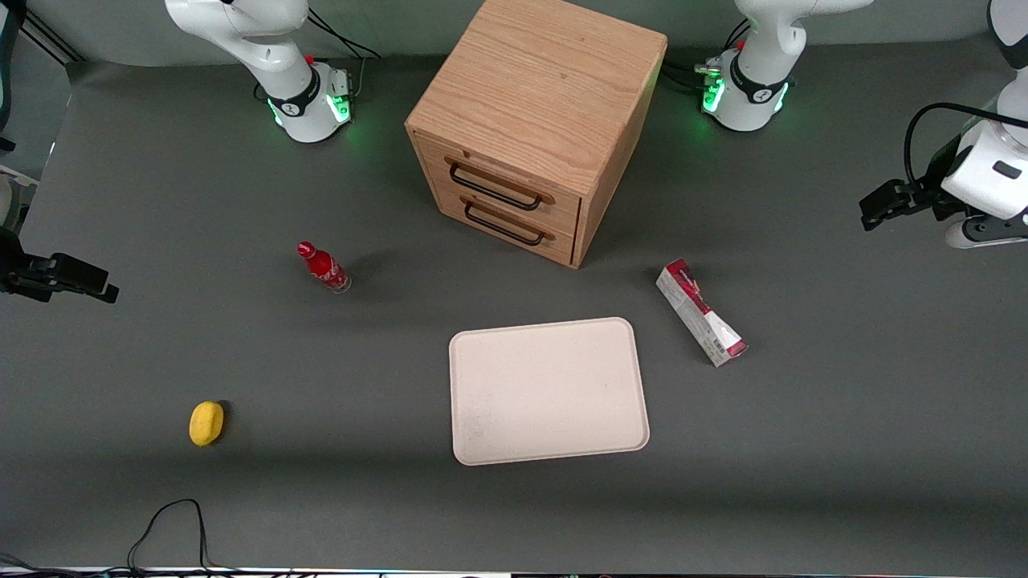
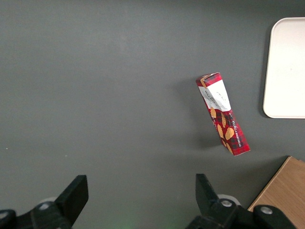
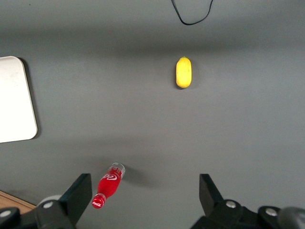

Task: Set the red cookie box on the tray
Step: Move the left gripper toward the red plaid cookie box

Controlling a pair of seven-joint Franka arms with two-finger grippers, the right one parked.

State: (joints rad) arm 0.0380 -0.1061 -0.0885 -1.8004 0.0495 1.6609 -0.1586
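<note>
While unheld, red cookie box (image 2: 222,112) clear of fingers (image 2: 75,192)

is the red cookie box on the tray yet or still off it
Off it: the red cookie box lies on the table beside the tray, apart. The open gripper is above the table, holding nothing.

A wooden two-drawer cabinet (image 1: 534,120) with dark handles stands on the grey table (image 1: 161,201). A small red bottle (image 1: 324,266) lies toward the parked arm's end. A yellow lemon-shaped object (image 1: 206,423) lies nearer the front camera. A black cable (image 1: 173,522) loops at the table edge.

The gripper (image 2: 138,200) hovers above bare table with fingers spread.

Front overhead; wrists downward, sharing tray (image 1: 548,391).
</note>
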